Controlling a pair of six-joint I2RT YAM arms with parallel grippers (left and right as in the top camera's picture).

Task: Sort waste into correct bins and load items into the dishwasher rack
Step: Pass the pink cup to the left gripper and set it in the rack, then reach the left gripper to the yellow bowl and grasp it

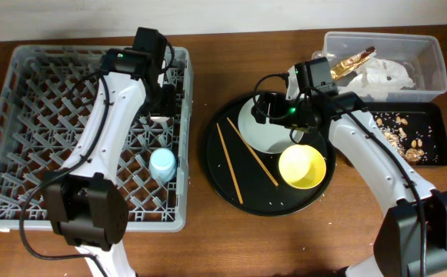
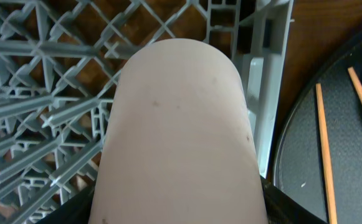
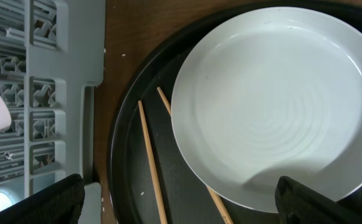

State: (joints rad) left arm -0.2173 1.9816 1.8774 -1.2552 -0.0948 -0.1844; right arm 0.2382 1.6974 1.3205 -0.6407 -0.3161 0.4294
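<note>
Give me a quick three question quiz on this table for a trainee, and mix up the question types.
1. True or false: the light blue cup already sits in the dishwasher rack.
2. Where do the two chopsticks lie? A) in the rack B) on the round black tray C) in the clear tub
3. Name the thing that the left gripper holds over the rack.

Key: 1 true. 2 B. 3 the pink cup.
</note>
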